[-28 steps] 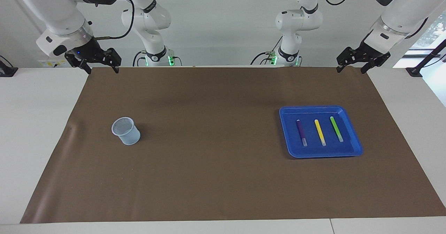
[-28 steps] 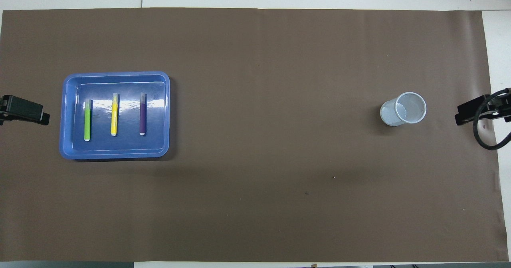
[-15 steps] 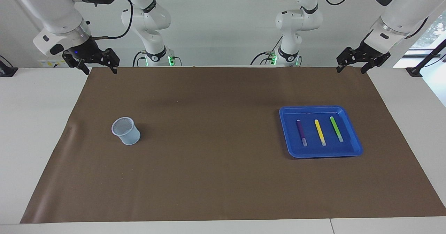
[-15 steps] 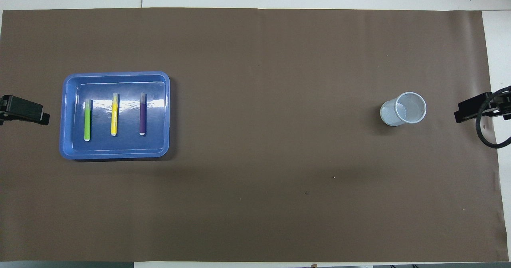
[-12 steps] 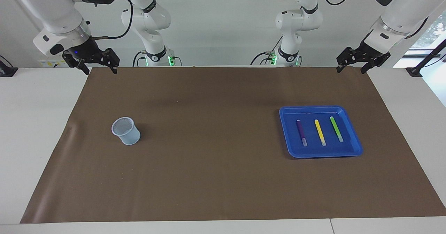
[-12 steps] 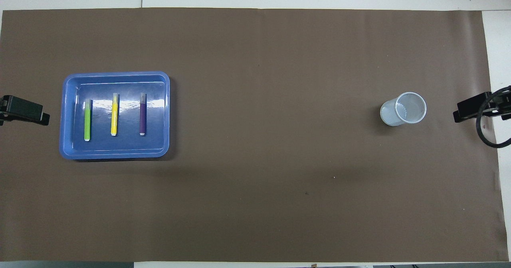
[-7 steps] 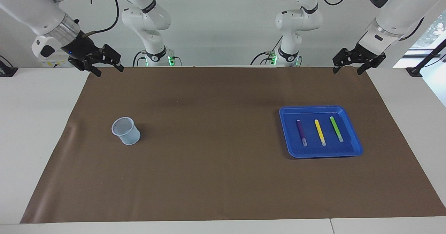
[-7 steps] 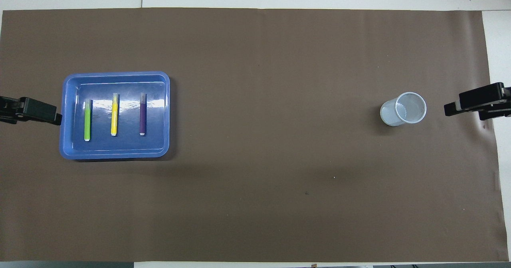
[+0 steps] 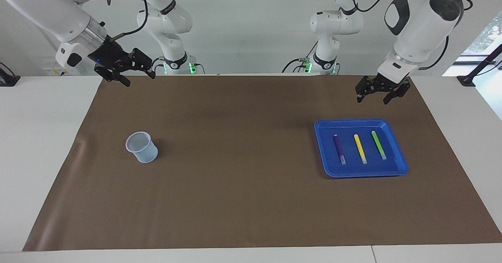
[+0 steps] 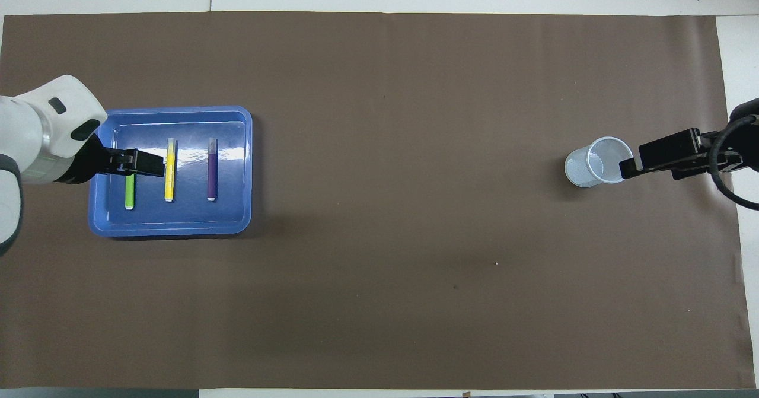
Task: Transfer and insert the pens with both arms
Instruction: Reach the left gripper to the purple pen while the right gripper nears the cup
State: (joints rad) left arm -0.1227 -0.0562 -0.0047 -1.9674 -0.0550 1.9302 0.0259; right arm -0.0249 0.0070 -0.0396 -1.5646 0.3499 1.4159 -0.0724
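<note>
Three pens lie side by side in a blue tray (image 9: pixel 364 173): purple (image 9: pixel 339 149), yellow (image 9: pixel 360 149) and green (image 9: pixel 379 145). They also show in the overhead view as purple (image 10: pixel 211 169), yellow (image 10: pixel 169 169) and green (image 10: pixel 129 189). My left gripper (image 9: pixel 372 99) is open and empty, up in the air; in the overhead view it (image 10: pixel 151 165) is over the tray (image 10: pixel 172 229), above the green pen. My right gripper (image 9: pixel 139 79) is open and empty, raised; in the overhead view it (image 10: pixel 628 168) is over the rim of the pale mesh cup (image 10: pixel 598 162).
The mesh cup (image 9: pixel 142 147) stands upright on the brown mat (image 9: pixel 243 184) toward the right arm's end of the table. The white bases of my two arms (image 9: pixel 172 24) (image 9: pixel 333 24), with green lights, stand still at the robots' edge of the table.
Both arms have swung inward from the table ends. The left gripper came over the tray and lower; the right gripper came over the cup's rim. Pens, tray and cup have not moved.
</note>
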